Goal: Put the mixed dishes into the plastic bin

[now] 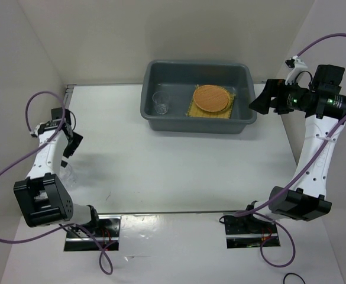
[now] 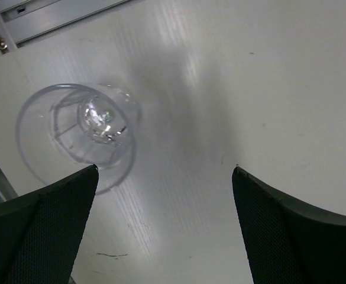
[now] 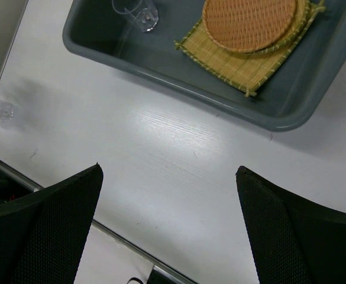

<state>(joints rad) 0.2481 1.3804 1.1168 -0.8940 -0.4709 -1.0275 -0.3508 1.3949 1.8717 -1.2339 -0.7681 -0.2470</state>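
The grey-blue plastic bin [image 1: 196, 125] stands at the table's far middle. Inside it, on the right, the square yellow mat [image 1: 193, 110] lies flat with the round orange-brown disc [image 1: 212, 98] on top. In the right wrist view the bin [image 3: 161, 77], mat [image 3: 232, 62] and orange disc [image 3: 248, 22] show, with a round yellow edge [image 3: 300, 25] peeking out under the disc. My right gripper [image 1: 260, 100] [image 3: 168, 167] is open and empty, in the air just right of the bin. My left gripper [image 1: 72, 141] [image 2: 165, 168] is open and empty at the far left.
A clear glass [image 1: 160, 102] stands in the bin's left part and shows in the right wrist view [image 3: 138, 12]. A second clear glass [image 1: 68, 171] sits on the table by the left arm, just past my left finger [image 2: 81, 130]. Side walls stand close on both sides.
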